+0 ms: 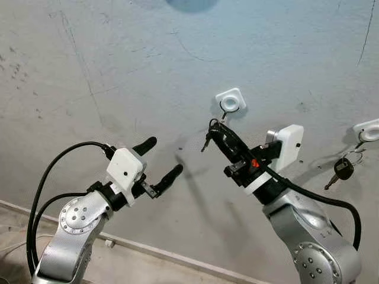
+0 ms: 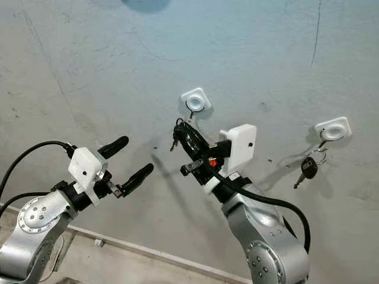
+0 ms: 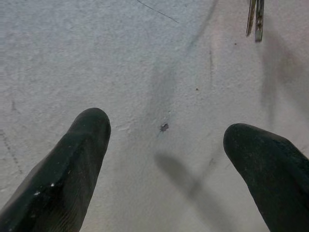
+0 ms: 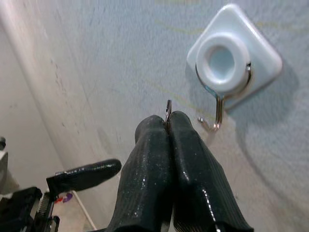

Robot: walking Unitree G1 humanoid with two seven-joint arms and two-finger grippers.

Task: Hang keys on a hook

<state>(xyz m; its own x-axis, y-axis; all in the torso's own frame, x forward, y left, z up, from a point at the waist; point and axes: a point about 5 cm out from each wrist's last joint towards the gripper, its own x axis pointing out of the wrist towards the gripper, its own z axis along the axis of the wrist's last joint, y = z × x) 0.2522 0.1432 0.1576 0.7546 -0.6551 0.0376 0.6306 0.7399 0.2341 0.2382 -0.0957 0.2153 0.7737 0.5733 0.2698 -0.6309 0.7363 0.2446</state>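
Observation:
A white square wall hook [image 1: 230, 102] with a metal hook [image 4: 216, 116] is stuck on the grey wall. My right gripper [image 1: 214, 127] is raised just below and left of it, shut on a key ring [image 4: 168, 110] whose thin edge sticks out between the fingertips. A small key [image 1: 205, 142] dangles under the fingers. The ring is close to the metal hook but apart from it. My left gripper [image 1: 164, 157] is held up lower left, open and holding nothing, facing bare wall. The dangling keys [image 3: 255, 19] also appear in the left wrist view.
A second white hook [image 1: 368, 130] at the far right carries another set of keys [image 1: 343, 167]. A baseboard [image 1: 154, 251] runs along the foot of the wall. Black cables loop from both arms.

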